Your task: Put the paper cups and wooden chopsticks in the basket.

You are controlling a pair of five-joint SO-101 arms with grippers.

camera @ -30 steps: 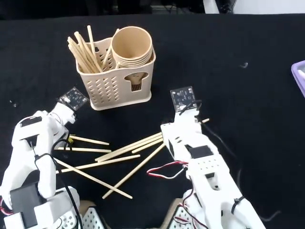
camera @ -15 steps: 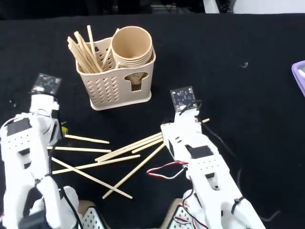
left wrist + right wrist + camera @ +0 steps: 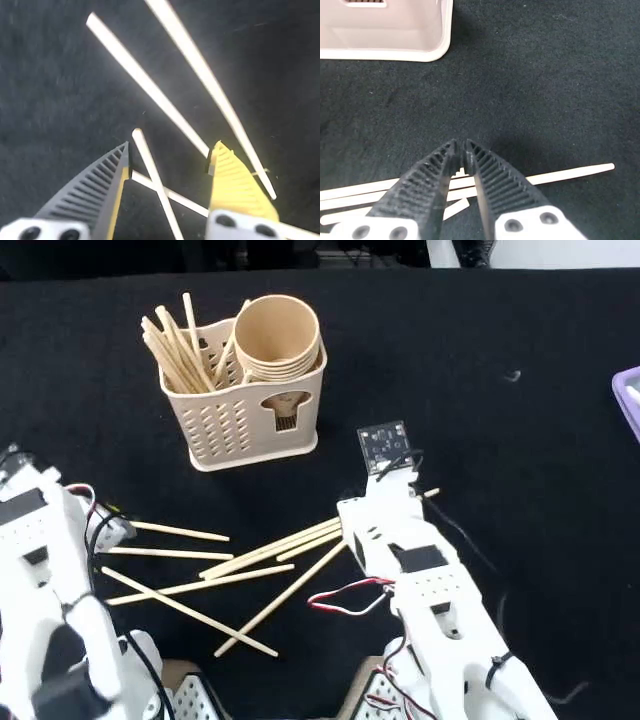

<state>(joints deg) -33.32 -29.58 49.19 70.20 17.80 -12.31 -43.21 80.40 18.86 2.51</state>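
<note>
Black cloth is covering the table [image 3: 520, 460], and a perforated beige basket [image 3: 250, 430] is standing upright toward its far side. Two white arms are flanking the near edge, the left arm [image 3: 40, 570] and the right arm [image 3: 415, 570]. A stack of paper cups [image 3: 278, 335] is already sitting in one compartment of the basket, and a bundle of chopsticks [image 3: 172, 345] is leaning in the other. Several loose chopsticks [image 3: 250, 575] are lying fanned on the cloth between the arms, well apart from the basket, their long axes running mostly from arm to arm. The left pincer [image 3: 171, 147] is gaping wide, low over the ends nearer its arm. One chopstick [image 3: 150, 170] is running lengthwise through the gap with a jaw on either side, so this arm is looking best placed for the next grasp. The right pincer [image 3: 460, 145] is hanging nearly closed and empty over the opposite ends.
</note>
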